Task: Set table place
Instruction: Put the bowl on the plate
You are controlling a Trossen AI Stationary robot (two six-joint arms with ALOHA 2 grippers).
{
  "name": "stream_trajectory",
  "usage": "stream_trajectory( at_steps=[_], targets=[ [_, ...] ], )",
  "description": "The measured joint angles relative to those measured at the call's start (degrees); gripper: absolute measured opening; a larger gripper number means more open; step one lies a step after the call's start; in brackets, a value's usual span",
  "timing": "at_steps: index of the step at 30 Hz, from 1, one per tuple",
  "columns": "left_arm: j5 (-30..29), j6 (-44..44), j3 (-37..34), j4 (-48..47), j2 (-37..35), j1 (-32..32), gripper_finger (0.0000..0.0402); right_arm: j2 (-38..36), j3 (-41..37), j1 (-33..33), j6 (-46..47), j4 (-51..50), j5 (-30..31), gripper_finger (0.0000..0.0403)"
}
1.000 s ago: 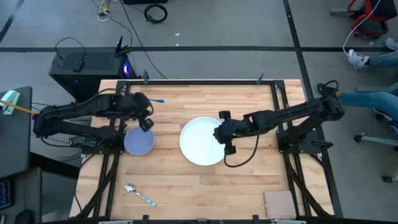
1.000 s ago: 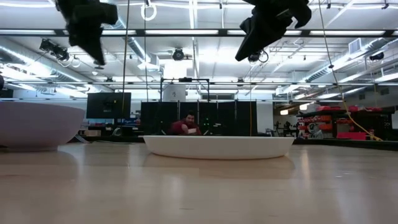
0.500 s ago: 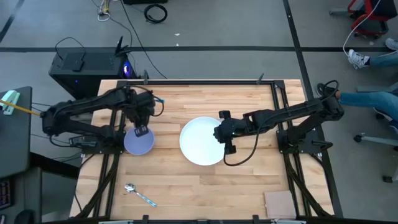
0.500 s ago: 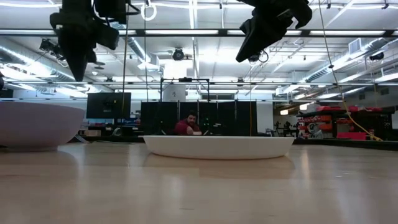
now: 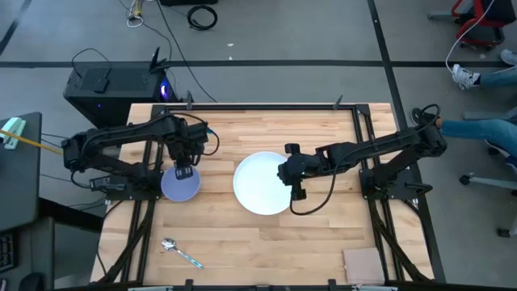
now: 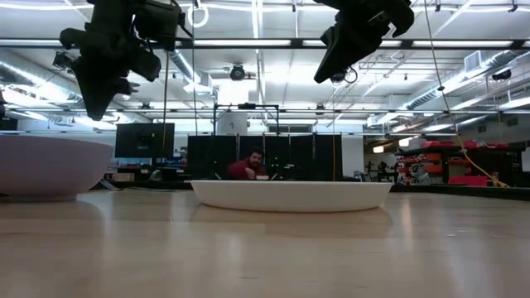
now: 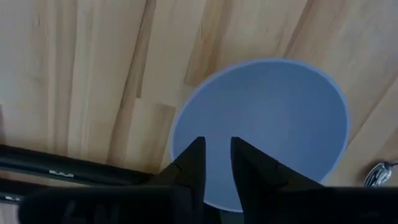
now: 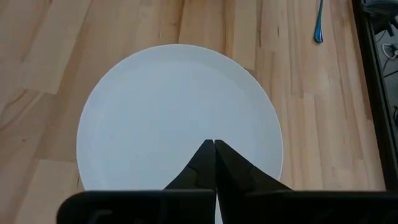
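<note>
The lavender-blue bowl (image 5: 178, 186) stands on its base at the table's left; it also shows in the left wrist view (image 7: 267, 124) and the low view (image 6: 41, 165). My left gripper (image 5: 184, 171) hangs well above it (image 6: 95, 108), its fingers (image 7: 216, 144) a little apart and empty. The white plate (image 5: 260, 186) lies flat at the table's middle. My right gripper (image 8: 214, 144) is shut and empty above the plate's right part (image 6: 319, 74). The spoon (image 5: 179, 252) lies near the front left. The fork's teal handle (image 8: 319, 25) lies at the far edge.
A tan square of board (image 5: 361, 263) lies at the near right corner. Black rails (image 5: 266, 106) edge the table. A black box (image 5: 101, 85) stands off the far left corner. Bare wood lies in front of the plate (image 5: 275, 242).
My left gripper has swung over the bowl, going a little toward the table's near edge and coming down somewhat, and now points down at it. The bowl, the plate and my right gripper have kept still.
</note>
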Motion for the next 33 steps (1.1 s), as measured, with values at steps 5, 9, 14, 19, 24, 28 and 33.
stream_trajectory(
  at_steps=[5,9,14,19,24,28,33],
  targets=[
    [0.02,1.46,-1.66,1.31,0.33,0.00,0.0124,0.00,0.00,0.01,1.23,0.00,0.02,0.0007],
    [-0.02,4.95,-6.06,3.47,0.33,0.00,0.0142,0.00,0.00,0.00,1.25,0.02,0.02,0.0005],
    [-0.80,7.44,-8.32,5.08,0.34,0.00,0.0150,0.00,0.00,-0.01,1.14,0.21,0.02,0.0004],
    [-2.24,7.48,-8.13,5.22,0.27,0.00,0.0149,0.00,0.00,-0.91,1.18,0.75,0.01,0.0007],
    [-5.47,7.68,-8.13,6.62,0.27,0.00,0.0148,0.00,0.00,-2.44,1.25,0.76,0.04,0.0005],
    [-4.25,7.65,-8.22,9.01,0.27,0.00,0.0152,0.00,0.00,-3.16,1.25,0.74,0.04,0.0005],
    [-3.85,7.65,-8.29,9.20,0.27,-0.01,0.0148,0.00,0.00,-3.46,1.25,0.63,0.04,0.0007]
  ],
)
